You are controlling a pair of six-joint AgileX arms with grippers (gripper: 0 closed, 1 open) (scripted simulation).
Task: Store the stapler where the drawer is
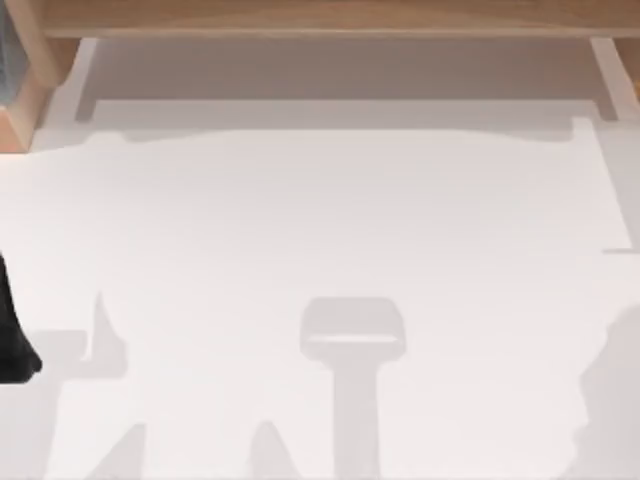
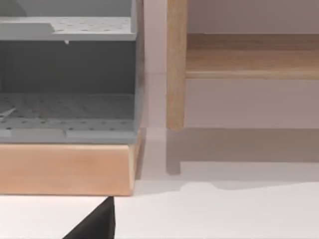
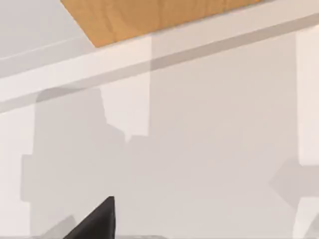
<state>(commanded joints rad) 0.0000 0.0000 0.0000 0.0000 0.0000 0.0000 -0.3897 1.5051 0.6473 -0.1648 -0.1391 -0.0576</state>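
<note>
The stapler is out of view. A grey unit with perforated shelves [image 2: 67, 79] stands on a light wooden base [image 2: 65, 169] at the table's far left corner; I cannot tell whether it is the drawer. Its wooden corner [image 1: 18, 115] also peeks in at the top view's upper left. A dark part of my left arm [image 1: 12, 335] sits at the left edge of the table. In the left wrist view a dark tip of my left gripper [image 2: 97, 224] hangs just in front of the wooden base. A dark tip of my right gripper [image 3: 97, 221] hovers over bare table.
A wooden shelf frame [image 1: 320, 18] runs along the far edge, with an upright post [image 2: 176, 64] beside the grey unit. The white tabletop [image 1: 320, 220] carries only the shadows of the arms and the shelf frame.
</note>
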